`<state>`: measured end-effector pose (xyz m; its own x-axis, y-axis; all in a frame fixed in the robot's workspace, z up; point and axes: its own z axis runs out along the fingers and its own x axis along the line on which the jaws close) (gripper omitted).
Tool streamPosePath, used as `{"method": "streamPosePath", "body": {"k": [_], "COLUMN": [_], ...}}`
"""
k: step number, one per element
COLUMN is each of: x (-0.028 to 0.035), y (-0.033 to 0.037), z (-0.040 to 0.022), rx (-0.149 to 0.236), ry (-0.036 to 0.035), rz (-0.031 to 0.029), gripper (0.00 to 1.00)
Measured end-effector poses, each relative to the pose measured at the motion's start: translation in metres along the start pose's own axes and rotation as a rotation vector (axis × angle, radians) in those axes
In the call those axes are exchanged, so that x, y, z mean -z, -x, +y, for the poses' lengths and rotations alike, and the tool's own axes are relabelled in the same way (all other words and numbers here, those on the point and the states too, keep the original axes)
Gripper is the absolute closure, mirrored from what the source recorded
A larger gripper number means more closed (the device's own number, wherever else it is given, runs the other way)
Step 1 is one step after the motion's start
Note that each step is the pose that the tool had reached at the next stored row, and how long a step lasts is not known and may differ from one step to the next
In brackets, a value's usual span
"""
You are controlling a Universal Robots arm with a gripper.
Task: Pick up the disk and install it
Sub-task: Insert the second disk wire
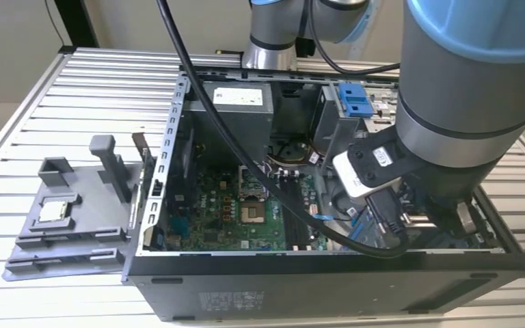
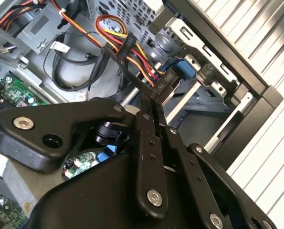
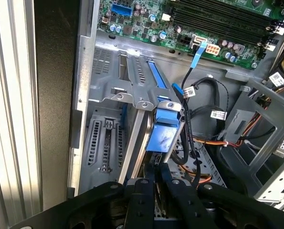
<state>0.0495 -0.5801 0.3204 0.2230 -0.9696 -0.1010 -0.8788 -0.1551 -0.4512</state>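
Observation:
The disk (image 3: 163,131) stands edge-on in the metal drive bay (image 3: 108,86) at the case's corner, and its blue frame and a silver rail show in the first wrist view. My gripper (image 3: 157,168) has its fingers pressed close together on the near end of that blue frame. In the second wrist view the gripper (image 2: 152,102) points at the same blue frame (image 2: 179,71), just behind a black power connector (image 2: 164,82). In the exterior view my arm's wrist (image 1: 377,171) reaches down into the open computer case (image 1: 335,273) on the exterior view's right.
The green motherboard (image 1: 235,198) fills the case floor, with a grey box bearing a white sticker (image 1: 235,99) behind it. Bundled cables (image 2: 118,33) cross close to the bay. A grey fixture (image 1: 80,225) holding a small square chip (image 1: 55,210) lies on the slatted table at the exterior view's left.

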Motion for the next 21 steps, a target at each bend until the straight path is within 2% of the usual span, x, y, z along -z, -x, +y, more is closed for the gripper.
{"method": "streamPosePath", "body": {"k": [7,8,9,11,12,13,18,21], "x": [0.006,0.0065,0.007,0.0076,0.0079,0.0084,0.0083,0.0073], "y": [0.0016,0.0017,0.002,0.0024,0.0025,0.0028,0.0019,0.0016], "z": [0.0022,0.0029,0.0036,0.005,0.0057,0.0065,0.007,0.0075], "rx": [-0.012,-0.011,-0.011,-0.012,-0.012,-0.012,-0.017,-0.031], "ry": [-0.0072,-0.012,-0.0225,-0.0463,-0.0558,-0.06,-0.0617,-0.0633], "rz": [0.0069,0.0077,0.0058,-0.002,-0.0039,-0.0038,-0.0012,0.0069], "gripper": [1.0,1.0,1.0,1.0,1.0,1.0,1.0,1.0]}}
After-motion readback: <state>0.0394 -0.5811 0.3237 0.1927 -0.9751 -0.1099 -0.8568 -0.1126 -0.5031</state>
